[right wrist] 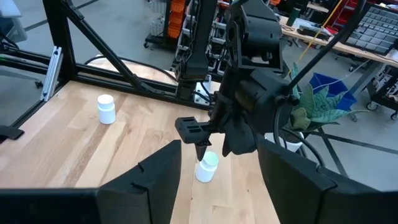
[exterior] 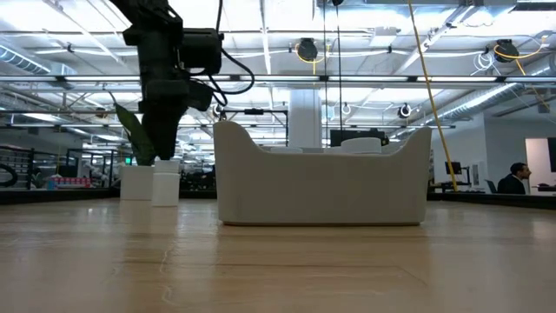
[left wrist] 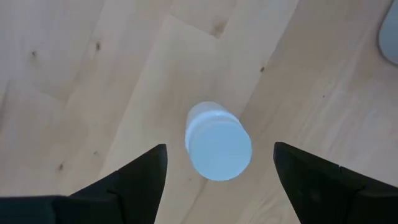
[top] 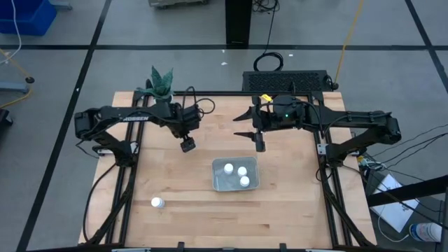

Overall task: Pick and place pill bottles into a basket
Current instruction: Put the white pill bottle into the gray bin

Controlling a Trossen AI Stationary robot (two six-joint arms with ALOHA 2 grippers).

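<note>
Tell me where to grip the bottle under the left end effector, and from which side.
Grip the pill bottle across its round body just below the cap, coming straight down from above. It stands upright on the table, cap facing the camera, below the open left end effector fingers, with bare wood around it.

Three pill bottles [top: 236, 173] in the basket [top: 218, 183]; one [top: 157, 203] lies left.
</note>
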